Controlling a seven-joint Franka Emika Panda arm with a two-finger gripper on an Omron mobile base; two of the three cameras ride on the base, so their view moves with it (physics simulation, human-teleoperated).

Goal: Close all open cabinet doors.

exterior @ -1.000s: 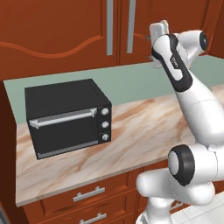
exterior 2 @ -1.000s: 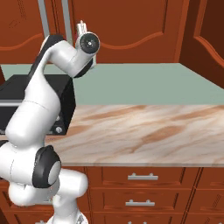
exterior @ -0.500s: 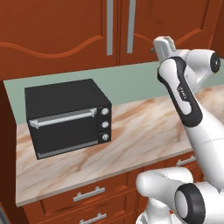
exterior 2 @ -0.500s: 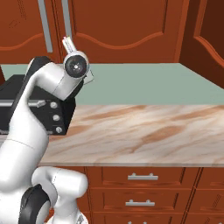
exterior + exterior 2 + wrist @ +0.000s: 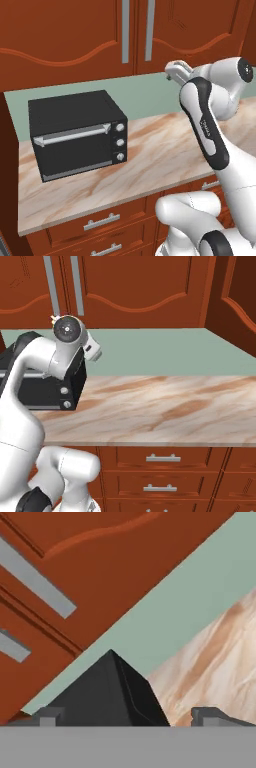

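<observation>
Fingers first: you see two small dark fingertips at the bottom of the hand view, set well apart with nothing held between them. Your gripper hangs above the counter, below the tall reddish-brown wooden cabinet doors. From the left base view you count two such doors meeting at a seam, each with one long vertical grey bar handle; both look flush. One black countertop oven with three knobs sits on the marbled stone counter. Below it you see low wooden drawer fronts with short silver handles.
</observation>
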